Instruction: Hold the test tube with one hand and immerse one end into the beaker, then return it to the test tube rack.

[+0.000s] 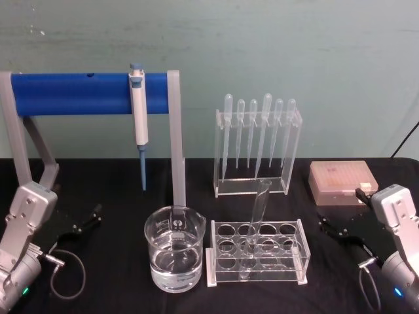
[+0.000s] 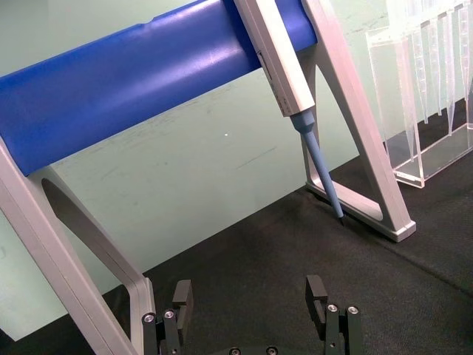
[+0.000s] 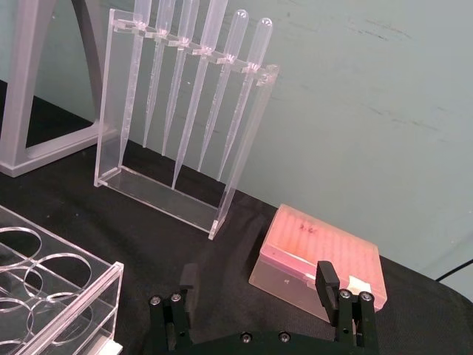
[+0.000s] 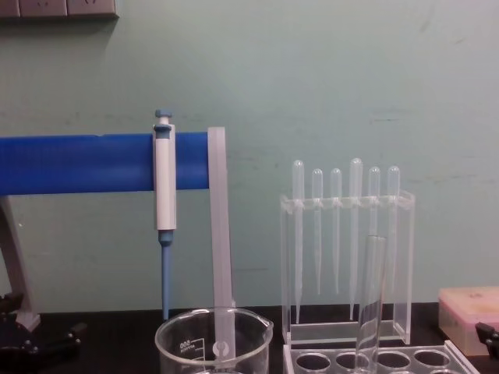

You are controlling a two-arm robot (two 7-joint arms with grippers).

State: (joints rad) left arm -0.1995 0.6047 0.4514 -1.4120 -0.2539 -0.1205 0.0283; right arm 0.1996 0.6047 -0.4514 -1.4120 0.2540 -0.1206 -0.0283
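Note:
The test tube [image 1: 256,219] is a clear glass tube leaning in the clear plastic rack [image 1: 298,258] at the table's middle, its open rim up; the chest view shows the tube [image 4: 370,304] upright in front of the pipettes. To the rack's left stands the beaker [image 1: 174,252], wide and partly filled with clear liquid, its rim also in the chest view [image 4: 214,331]. My left gripper [image 1: 88,220] rests low at the far left, open and empty [image 2: 249,292]. My right gripper [image 1: 332,226] sits at the far right, open and empty [image 3: 259,277], well clear of the tube.
A blue bar on grey legs [image 1: 72,93] spans the back left with a white-and-blue micropipette [image 1: 139,121] hanging from it. A clear stand of several plastic pipettes [image 1: 256,144] is behind the rack. A pink tip box [image 1: 342,182] lies at the back right.

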